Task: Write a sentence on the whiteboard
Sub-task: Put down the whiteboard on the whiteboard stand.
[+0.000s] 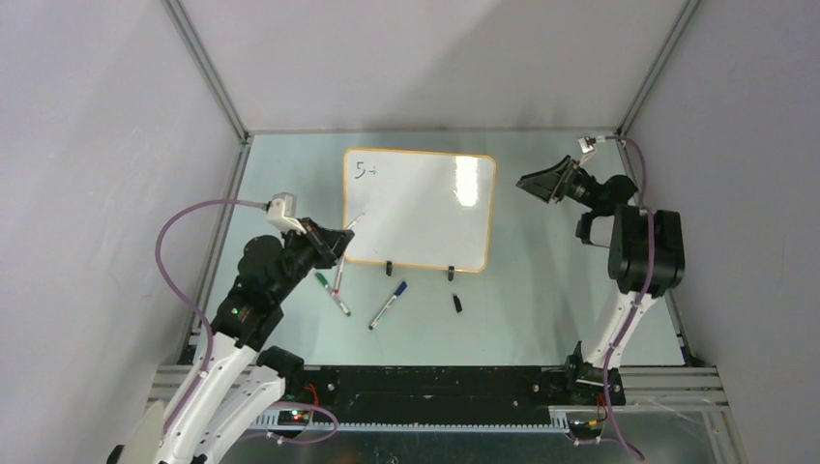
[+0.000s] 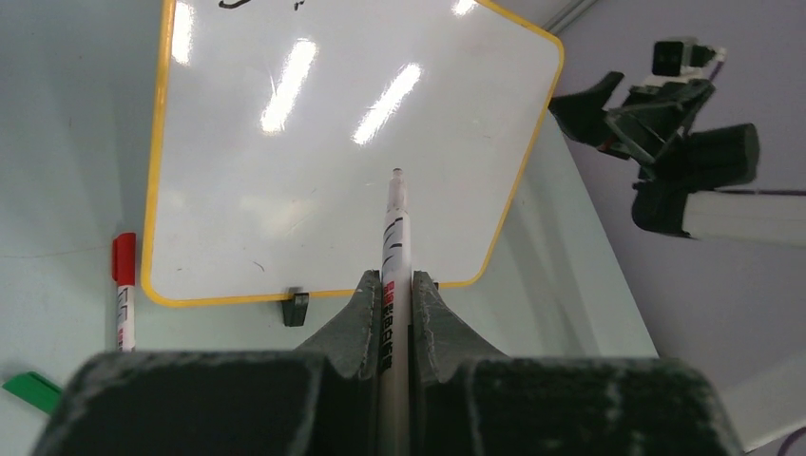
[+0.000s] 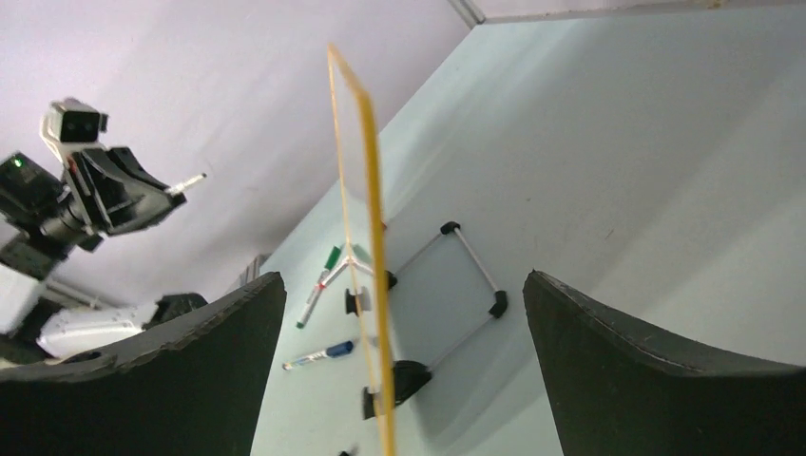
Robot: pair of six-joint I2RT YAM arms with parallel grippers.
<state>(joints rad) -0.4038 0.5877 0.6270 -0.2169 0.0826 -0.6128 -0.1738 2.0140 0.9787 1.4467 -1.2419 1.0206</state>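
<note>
Our left gripper (image 1: 338, 242) is pinched tight on a white marker (image 2: 393, 228), whose bare tip points at the whiteboard (image 1: 425, 222). The board stands propped on its two black feet mid-table, toward the far side. We can make out only the first strokes of the sentence (image 1: 364, 171), in the board's far left corner. Our right gripper (image 1: 543, 182) hangs just right of the board, jaws spread wide and holding nothing.

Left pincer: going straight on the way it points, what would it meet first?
The whiteboard. The left pincer is shut on a marker whose tip aims at the board's bare face, so the tip would probably touch there first. How near it is cannot be told.
</note>
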